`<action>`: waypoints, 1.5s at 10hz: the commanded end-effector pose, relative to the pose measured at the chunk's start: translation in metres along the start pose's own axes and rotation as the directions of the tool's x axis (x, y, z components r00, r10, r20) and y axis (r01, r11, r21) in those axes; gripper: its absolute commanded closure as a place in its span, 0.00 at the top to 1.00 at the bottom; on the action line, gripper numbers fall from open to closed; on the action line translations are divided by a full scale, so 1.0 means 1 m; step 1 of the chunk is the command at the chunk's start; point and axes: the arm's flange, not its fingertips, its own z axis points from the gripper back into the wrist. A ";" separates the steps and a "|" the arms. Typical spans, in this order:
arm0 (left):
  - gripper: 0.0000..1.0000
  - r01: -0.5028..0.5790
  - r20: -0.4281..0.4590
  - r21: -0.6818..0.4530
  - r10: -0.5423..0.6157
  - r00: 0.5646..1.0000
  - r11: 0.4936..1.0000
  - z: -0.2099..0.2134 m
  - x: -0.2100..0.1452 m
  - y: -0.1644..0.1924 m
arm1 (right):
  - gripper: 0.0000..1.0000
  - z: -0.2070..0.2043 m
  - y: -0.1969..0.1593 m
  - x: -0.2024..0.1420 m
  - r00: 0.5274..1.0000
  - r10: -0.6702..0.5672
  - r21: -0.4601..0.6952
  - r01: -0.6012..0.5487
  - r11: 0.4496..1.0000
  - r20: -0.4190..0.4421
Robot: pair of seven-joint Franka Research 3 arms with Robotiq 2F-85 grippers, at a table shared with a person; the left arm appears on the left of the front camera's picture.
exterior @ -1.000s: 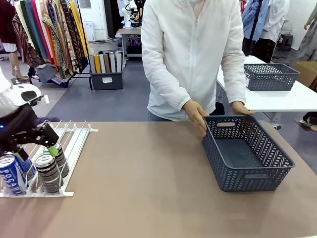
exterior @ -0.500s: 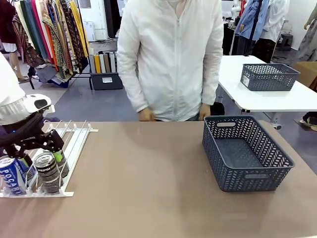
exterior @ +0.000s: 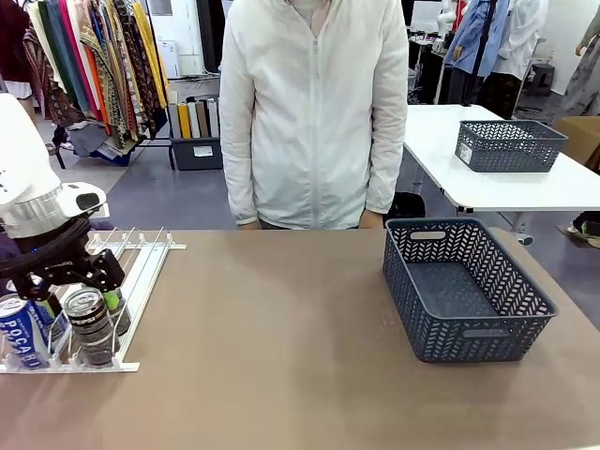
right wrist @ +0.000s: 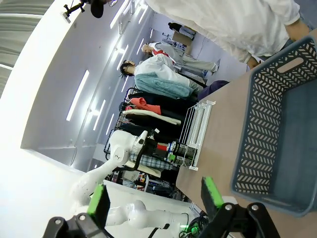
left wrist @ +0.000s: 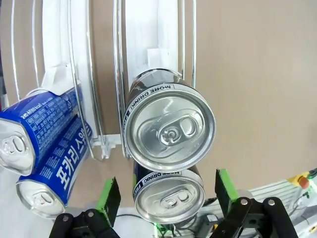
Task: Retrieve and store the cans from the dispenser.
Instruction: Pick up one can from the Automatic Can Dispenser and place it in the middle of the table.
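Observation:
The white wire dispenser [exterior: 141, 267] lies at the table's left. At its near end stand a blue-and-white Pocari can [exterior: 21, 330] and a black can [exterior: 91, 325]. My left gripper [exterior: 79, 295] hangs open just above and behind that black can. From the left wrist I look down on two silver-topped black cans [left wrist: 169, 126] in one lane, the lower one [left wrist: 169, 196] between my open green-padded fingers [left wrist: 109, 197], apart from them. Two Pocari cans [left wrist: 42, 124] lie in the lane beside. My right gripper [right wrist: 154, 198] is open and holds nothing.
A dark grey lattice basket [exterior: 487, 336] stands at the table's right, also seen from the right wrist [right wrist: 257, 124]. A person in a white jacket [exterior: 314, 112] stands at the far edge, hands down. A second basket [exterior: 511, 145] sits on a white table behind.
The person let go of the grey basket, straightened up and stepped to the left. My left arm shifted slightly right over the cans; its jaws stayed open.

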 end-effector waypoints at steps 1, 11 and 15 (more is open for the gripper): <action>0.59 -0.020 -0.020 0.036 0.020 1.000 0.999 0.000 0.004 -0.004 | 1.00 0.000 0.004 0.002 1.000 0.000 0.011 0.000 1.000 0.007; 0.00 0.001 0.047 0.022 -0.002 0.999 1.000 0.071 -0.038 -0.017 | 1.00 0.000 0.004 0.002 1.000 0.000 0.011 0.000 1.000 0.007; 0.00 0.019 0.107 -0.007 -0.018 0.994 1.000 0.163 -0.111 -0.020 | 1.00 0.000 0.004 0.002 1.000 0.000 0.011 0.000 1.000 0.007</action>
